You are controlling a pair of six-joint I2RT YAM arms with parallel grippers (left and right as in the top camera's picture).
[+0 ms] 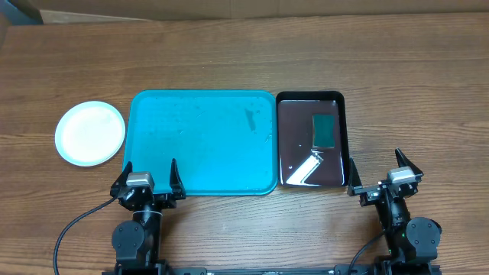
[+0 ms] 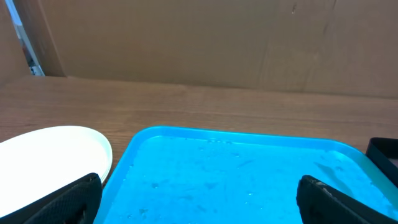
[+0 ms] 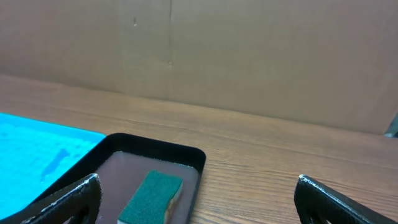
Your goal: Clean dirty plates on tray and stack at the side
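Both left jaws and right jaws spread empty; tray just before the left, plate beside it

I see a brown wood-grain worktop under soft, even light. Along the worktop's far edge stands a plain cardboard wall with a faint vertical seam.

At the left of the overhead frame I see a plate, white with a pale blue edge. The tray at centre is bright turquoise with faint darker smudges. Right of it, the pan is glossy black with a brownish inside and a green sponge. The worktop is brown wood grain. My left hand and right hand are black, grey-topped.
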